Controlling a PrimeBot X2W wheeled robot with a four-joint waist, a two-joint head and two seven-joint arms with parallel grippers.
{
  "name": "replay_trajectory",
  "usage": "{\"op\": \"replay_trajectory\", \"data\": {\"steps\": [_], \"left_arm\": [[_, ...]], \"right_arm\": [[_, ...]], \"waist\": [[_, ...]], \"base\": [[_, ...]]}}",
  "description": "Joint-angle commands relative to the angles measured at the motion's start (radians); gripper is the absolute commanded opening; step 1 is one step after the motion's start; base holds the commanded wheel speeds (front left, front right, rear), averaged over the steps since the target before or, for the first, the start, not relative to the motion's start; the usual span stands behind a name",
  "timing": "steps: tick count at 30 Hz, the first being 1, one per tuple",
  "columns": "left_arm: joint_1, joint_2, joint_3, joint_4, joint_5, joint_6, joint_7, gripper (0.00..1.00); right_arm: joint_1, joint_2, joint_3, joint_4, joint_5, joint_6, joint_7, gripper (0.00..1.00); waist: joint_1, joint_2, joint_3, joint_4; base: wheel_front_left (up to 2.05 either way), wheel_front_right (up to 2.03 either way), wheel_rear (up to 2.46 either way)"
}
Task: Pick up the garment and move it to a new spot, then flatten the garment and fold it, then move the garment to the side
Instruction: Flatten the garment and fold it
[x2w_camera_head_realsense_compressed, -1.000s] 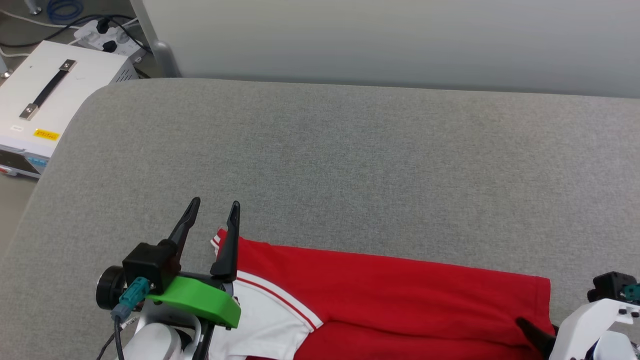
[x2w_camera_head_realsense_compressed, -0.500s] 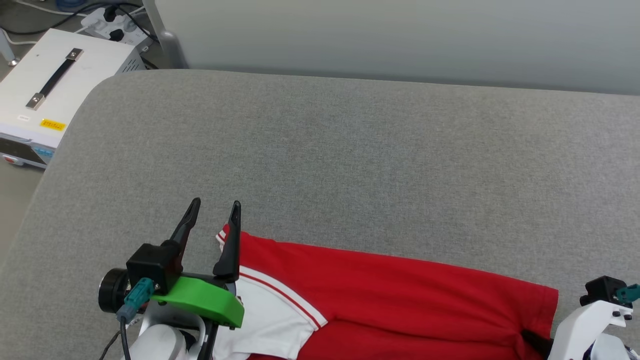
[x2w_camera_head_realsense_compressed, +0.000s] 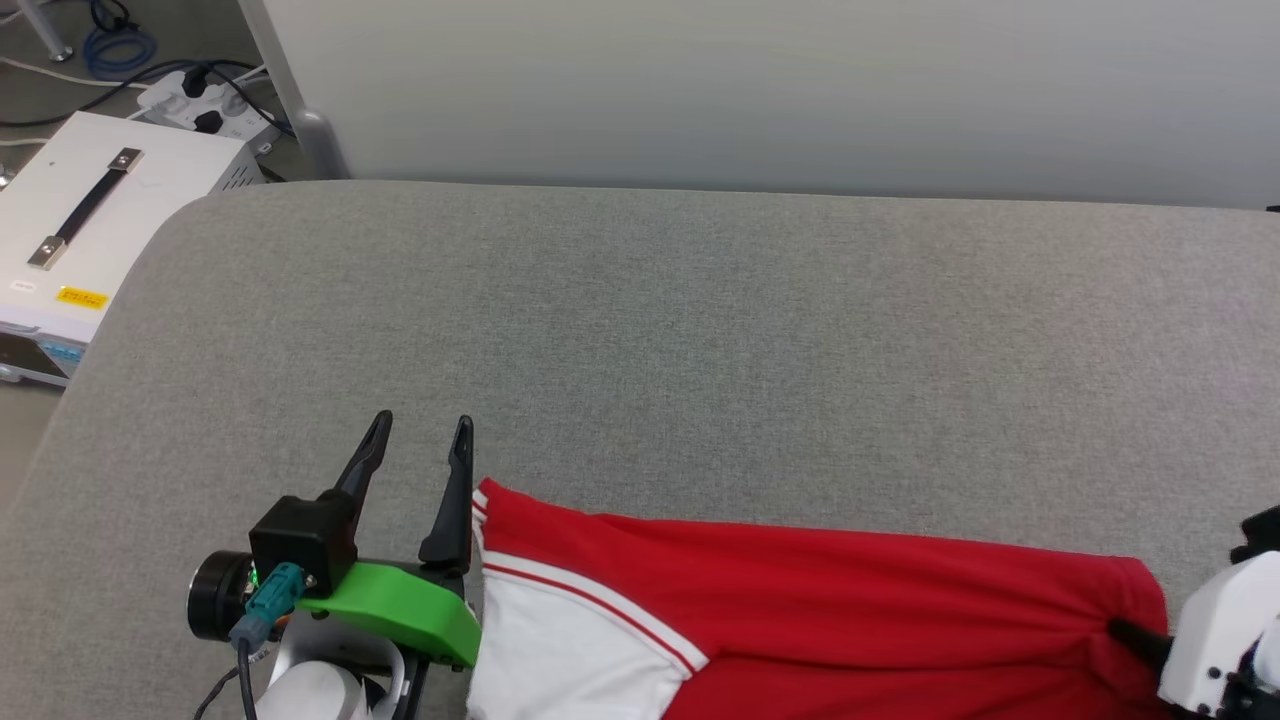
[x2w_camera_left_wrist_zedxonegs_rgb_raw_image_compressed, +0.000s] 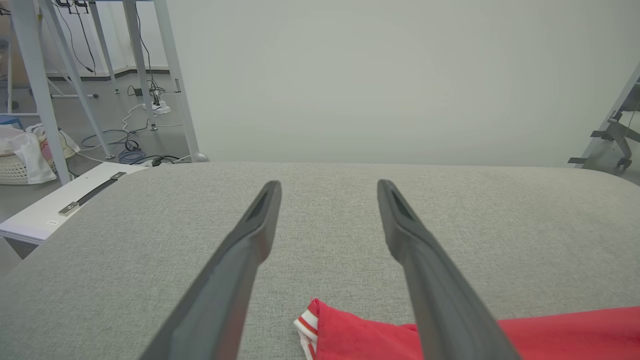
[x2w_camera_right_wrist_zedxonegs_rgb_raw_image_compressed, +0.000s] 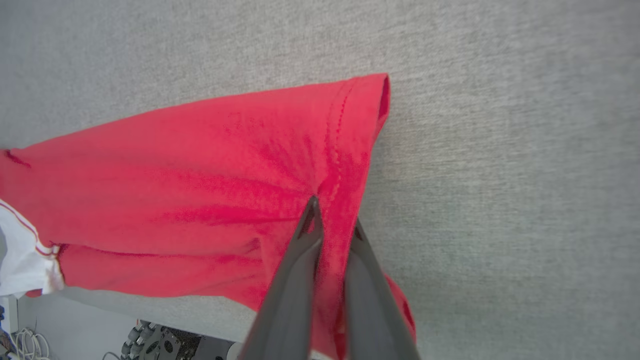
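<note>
head view, starting off the left end of the grey padded table (x2w_camera_head_realsense_compressed: 700, 330): a white box (x2w_camera_head_realsense_compressed: 170, 175) with a black strap handle and a small yellow label stands on the floor just beside the table's rounded far-left corner. past that corner, a white power strip (x2w_camera_head_realsense_compressed: 200, 100) with black plugs and a coil of blue cable (x2w_camera_head_realsense_compressed: 115, 45) lie on the floor. a pale metal leg (x2w_camera_head_realsense_compressed: 290, 100) rises at the table's far edge.

over the table's near-left part sits the left gripper (x2w_camera_head_realsense_compressed: 421, 423), on a green bracket, fingers pointing toward the table's far edge. its two dark fingers stand well apart with nothing between them but bare grey cloth, as the left wrist view shows too (x2w_camera_left_wrist_zedxonegs_rgb_raw_image_compressed: 327, 184). its right finger is just beside the striped corner of the garment (x2w_camera_head_realsense_compressed: 800, 590); whether it touches that corner i cannot tell.

the garment lies on the table along its near edge. a red-and-white trimmed corner marks its left end, a white sleeve (x2w_camera_head_realsense_compressed: 560, 640) sits below that, and a long red body stretches toward the table's right end. in the left wrist view the corner (x2w_camera_left_wrist_zedxonegs_rgb_raw_image_compressed: 360, 335) rests flat on the table.

at the table's near-right part the right gripper (x2w_camera_head_realsense_compressed: 1135, 638) meets the red hem. in the right wrist view its fingers (x2w_camera_right_wrist_zedxonegs_rgb_raw_image_compressed: 332, 215) are pressed together on a pinch of the garment (x2w_camera_right_wrist_zedxonegs_rgb_raw_image_compressed: 200, 165) beside the stitched hem, and creases run out from the pinch.
</note>
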Motion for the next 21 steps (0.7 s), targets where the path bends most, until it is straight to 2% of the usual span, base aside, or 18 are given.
{"op": "replay_trajectory", "data": {"steps": [1,6,11,16,21], "left_arm": [[0.007,0.005,-0.002,-0.004,0.007,0.006,0.004,1.0],[-0.001,0.009,-0.004,-0.001,0.013,0.011,0.006,1.0],[-0.002,0.005,-0.008,0.0,0.014,0.019,0.007,1.0],[-0.002,0.003,-0.01,0.004,0.01,0.02,0.006,1.0],[-0.004,0.002,-0.017,0.008,0.009,0.017,0.007,1.0]], "right_arm": [[-0.016,-0.022,-0.032,-0.005,-0.002,-0.001,0.0,0.0],[-0.017,-0.038,-0.157,-0.016,-0.022,-0.001,0.009,0.0],[-0.016,0.004,-0.254,-0.052,-0.015,-0.001,0.054,0.0],[-0.042,0.12,-0.327,-0.095,0.12,-0.001,0.201,0.0],[-0.065,0.172,-0.379,-0.11,0.319,-0.001,0.362,0.0]], "waist": [[0.0,0.0,0.0,-0.008],[0.0,0.0,0.004,-0.019],[0.0,0.0,0.002,-0.028],[0.0,0.0,-0.007,-0.03],[0.0,0.0,-0.022,-0.021]], "base": [[0.0,0.0,0.0],[0.0,0.0,0.0],[0.0,0.0,0.0],[0.0,0.0,0.0],[0.0,0.0,0.0]]}}
